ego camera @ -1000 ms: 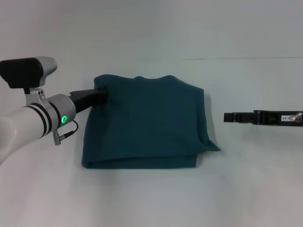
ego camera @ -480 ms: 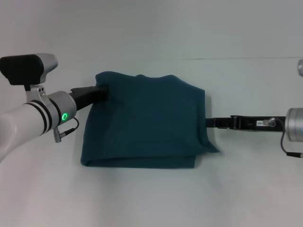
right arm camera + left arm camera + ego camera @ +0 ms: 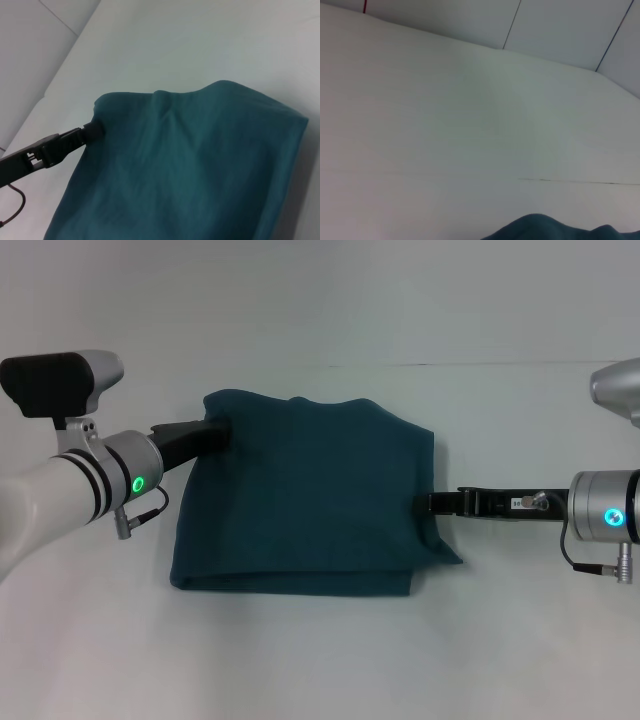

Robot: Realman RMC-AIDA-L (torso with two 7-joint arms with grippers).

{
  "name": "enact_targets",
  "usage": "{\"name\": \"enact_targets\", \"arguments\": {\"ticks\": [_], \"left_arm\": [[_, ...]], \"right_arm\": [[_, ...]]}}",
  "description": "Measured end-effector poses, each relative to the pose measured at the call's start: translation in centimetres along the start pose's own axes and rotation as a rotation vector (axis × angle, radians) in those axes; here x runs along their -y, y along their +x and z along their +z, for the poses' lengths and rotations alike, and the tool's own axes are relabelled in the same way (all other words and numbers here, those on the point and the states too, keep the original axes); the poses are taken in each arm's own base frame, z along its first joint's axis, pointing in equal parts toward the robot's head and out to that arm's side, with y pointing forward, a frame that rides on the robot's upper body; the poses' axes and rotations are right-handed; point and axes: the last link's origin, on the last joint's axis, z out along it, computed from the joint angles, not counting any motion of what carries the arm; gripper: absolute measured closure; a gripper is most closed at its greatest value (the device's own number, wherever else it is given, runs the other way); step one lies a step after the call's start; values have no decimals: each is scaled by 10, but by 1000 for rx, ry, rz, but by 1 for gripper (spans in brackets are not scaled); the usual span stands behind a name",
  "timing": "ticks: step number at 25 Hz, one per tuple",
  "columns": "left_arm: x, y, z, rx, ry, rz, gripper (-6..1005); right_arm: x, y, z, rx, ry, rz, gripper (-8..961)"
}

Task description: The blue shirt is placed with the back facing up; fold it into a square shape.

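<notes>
White tabletop (image 3: 300,660) stretches out bare in front of the robot, running back to a pale wall. Closest to me lies the folded near edge of the blue shirt (image 3: 310,500), a doubled layer of dark teal knit lying flat in the middle of the surface, roughly squared off but with a loose corner poking out at its near right. Along that right edge, the right gripper (image 3: 425,504) reaches in level with the table, its black tip touching the cloth; whether it is pinching the fabric or simply resting against it I cannot tell. Farther back, at the far left corner, the left gripper (image 3: 218,430) has its tip buried in the shirt and seems clamped on that corner. Beyond, the shirt's far edge is slightly rumpled.
</notes>
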Motion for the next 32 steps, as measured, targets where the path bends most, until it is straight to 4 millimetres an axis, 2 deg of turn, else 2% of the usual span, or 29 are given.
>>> {"name": "enact_targets", "arguments": {"ticks": [4,9,12,17,32], "left_arm": [[0,0,0,0,3,1,978],[1,1,0,-2,4,1,978],[1,2,0,-3,5,1,978],[1,2,0,-4,7,0,978],[6,4,-2,-8,16,6,978]], "right_arm": [[0,0,2,3,5,6,443],[3,3,3,5,19,28,647],[3,3,3,5,21,29,851],[4,3,3,8,21,29,954],[11,7,-6,16,27,44,927]]}}
